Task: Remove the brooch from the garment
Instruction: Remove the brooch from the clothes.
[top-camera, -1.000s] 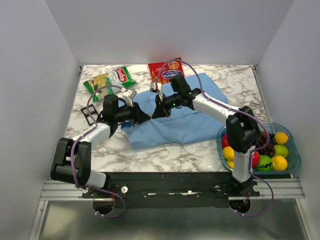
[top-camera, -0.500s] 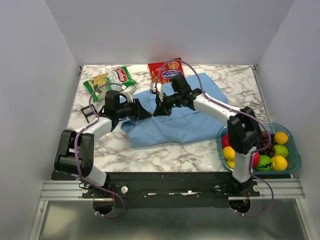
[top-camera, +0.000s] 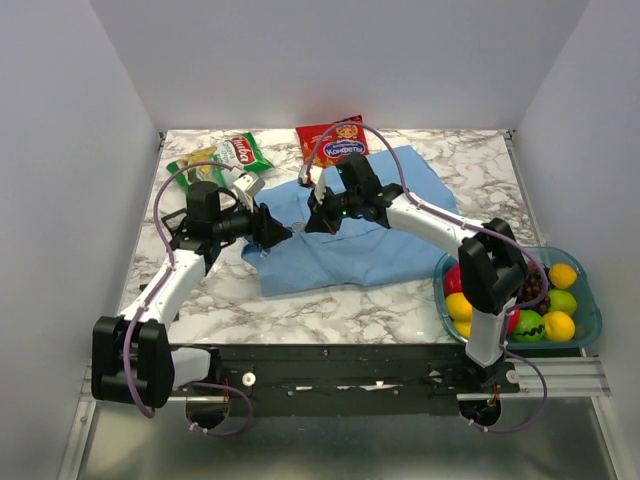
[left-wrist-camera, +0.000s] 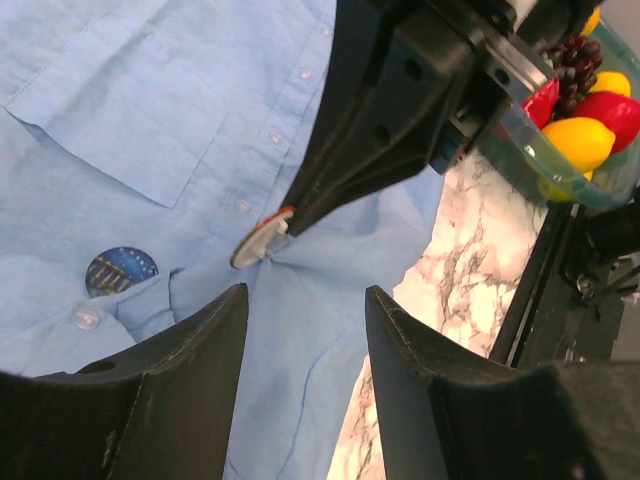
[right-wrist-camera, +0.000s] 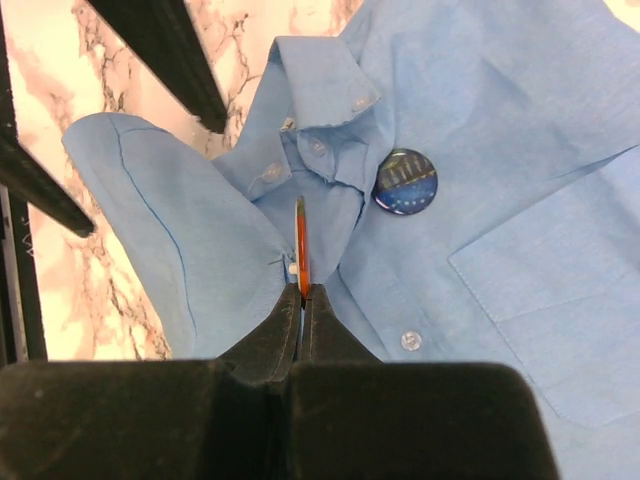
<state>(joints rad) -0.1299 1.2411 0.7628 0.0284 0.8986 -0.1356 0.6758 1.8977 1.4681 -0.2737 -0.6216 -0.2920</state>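
Note:
A light blue shirt (top-camera: 372, 250) lies spread on the marble table. The brooch, a small round dark blue pin (right-wrist-camera: 405, 182), sits on the shirt by the collar; it also shows in the left wrist view (left-wrist-camera: 120, 270). My right gripper (right-wrist-camera: 302, 290) is shut on a thin disc with an orange rim (right-wrist-camera: 301, 240), held edge-on in a pinched fold of cloth, a little right of the brooch. That disc also shows in the left wrist view (left-wrist-camera: 262, 238). My left gripper (left-wrist-camera: 305, 300) is open and empty over the shirt's left part (top-camera: 275, 232), facing the right gripper (top-camera: 312, 222).
A teal tub of fruit (top-camera: 590, 312) stands at the right front, also visible in the left wrist view (left-wrist-camera: 512, 150). A green snack bag (top-camera: 225, 158) and a red one (top-camera: 335, 138) lie at the back. A black stand sits at far left.
My left arm has swung its elbow and wrist to the left and drawn back slightly from the right gripper. The right gripper has stayed shut at the collar.

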